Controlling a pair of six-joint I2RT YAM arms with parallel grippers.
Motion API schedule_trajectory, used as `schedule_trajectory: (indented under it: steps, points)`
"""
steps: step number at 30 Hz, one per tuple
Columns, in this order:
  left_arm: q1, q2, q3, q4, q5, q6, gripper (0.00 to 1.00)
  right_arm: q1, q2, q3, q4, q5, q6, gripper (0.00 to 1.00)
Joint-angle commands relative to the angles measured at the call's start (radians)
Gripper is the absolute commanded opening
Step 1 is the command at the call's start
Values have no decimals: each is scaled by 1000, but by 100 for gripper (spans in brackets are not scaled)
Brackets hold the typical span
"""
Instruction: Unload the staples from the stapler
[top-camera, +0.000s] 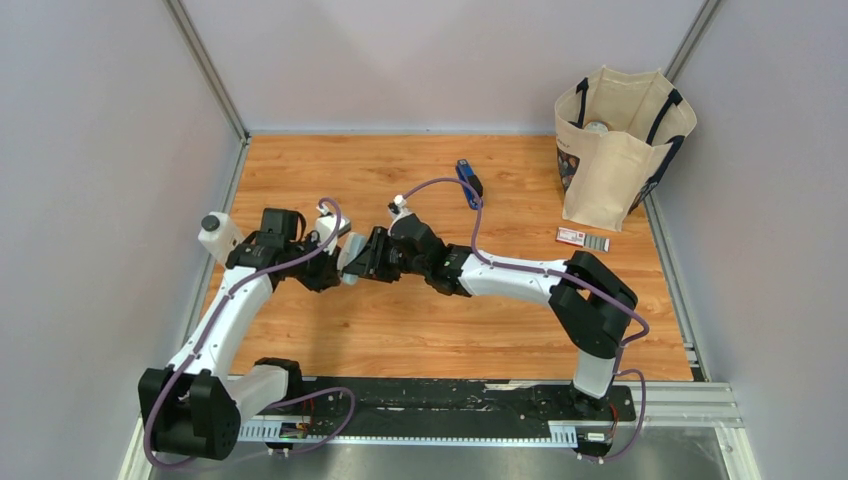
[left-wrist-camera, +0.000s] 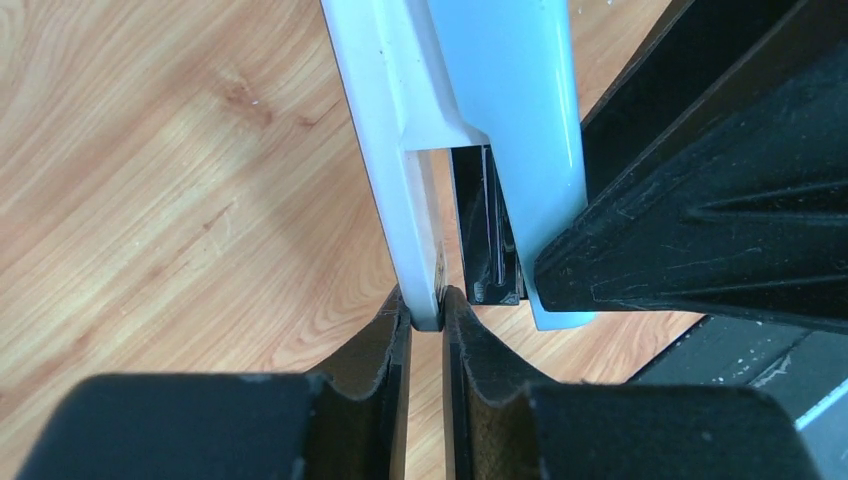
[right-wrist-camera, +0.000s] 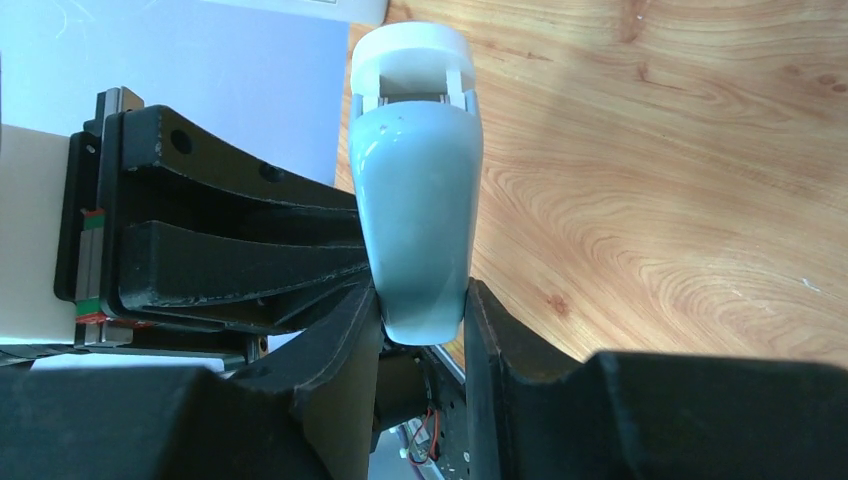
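Pinching the white leaf of a pale blue stapler (left-wrist-camera: 520, 90) between left fingers (left-wrist-camera: 375, 390), clamping its rounded end between right fingers (right-wrist-camera: 515, 385). Far on the surface (top-camera: 400, 330), well apart: a dark-blue tool (top-camera: 468, 183). Far right: a tote bag (top-camera: 620, 160), contents unclear, a red-and-white box (top-camera: 582, 238) just beside.

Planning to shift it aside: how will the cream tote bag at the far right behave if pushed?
The tote bag looks like soft cloth, so its side would probably buckle before it slides. It stands tall and open-topped, so a high push might tip it.
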Motion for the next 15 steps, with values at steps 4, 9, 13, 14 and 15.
schedule_trajectory:
  steps: [4, 9, 13, 14, 15]
  points:
    - [-7, -93, -34, 26, -76, 103, 15, -4, -42, 11, 23, -3, -80, 0]
    - [-7, -142, -68, 49, -151, 176, 15, -3, -48, -9, 14, -18, -149, 0]
    - [-7, -165, -82, 70, -217, 227, 15, -3, -50, -34, 2, -29, -194, 0]
    - [-7, -166, -79, 78, -230, 236, 15, 0, -50, -43, 5, -32, -204, 0]
    - [-7, -165, -77, 82, -245, 242, 15, 0, -52, -54, 5, -32, -212, 0]
